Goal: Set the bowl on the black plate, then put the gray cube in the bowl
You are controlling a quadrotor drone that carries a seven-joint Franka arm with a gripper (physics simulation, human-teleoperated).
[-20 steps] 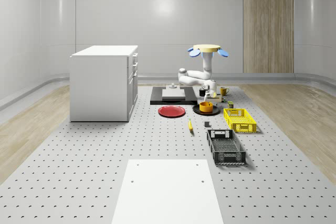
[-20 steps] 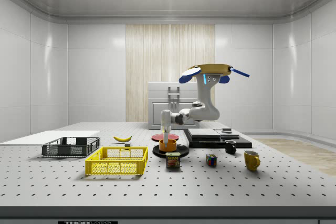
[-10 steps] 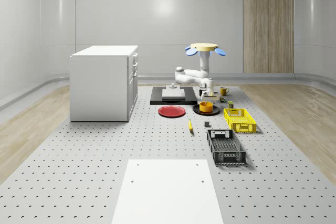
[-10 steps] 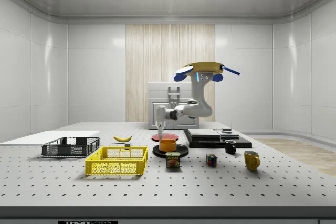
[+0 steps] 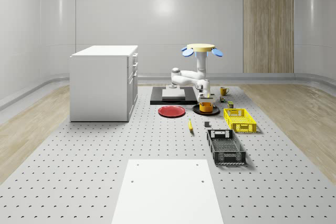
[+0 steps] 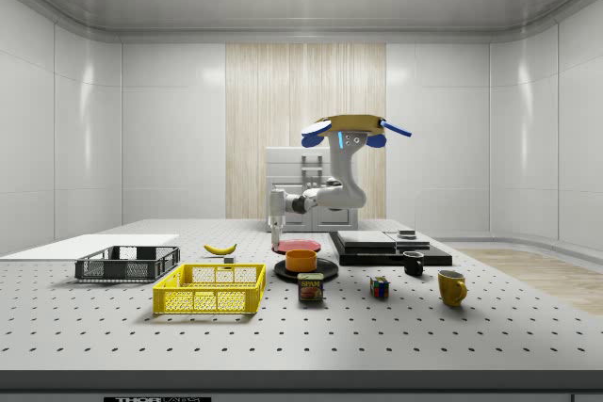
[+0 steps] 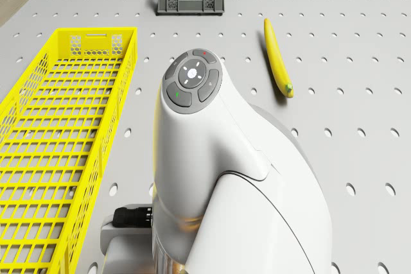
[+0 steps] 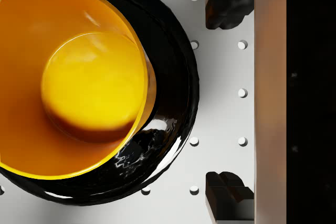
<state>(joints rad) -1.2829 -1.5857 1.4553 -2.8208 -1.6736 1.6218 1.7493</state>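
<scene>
Nearest to us, the gripper [image 8: 228,98] has its fingers [image 8: 226,3] wide apart and holds nothing. It hangs just beside the bowl [image 8: 79,77], which already sits on the black plate [image 8: 173,77]. The drone [image 6: 344,127] hovers above the table, behind the plate. We judge the small gray piece on the table near the banana to be the gray cube [image 6: 407,233]. It lies well apart, to the left of the bowl in the side view.
</scene>
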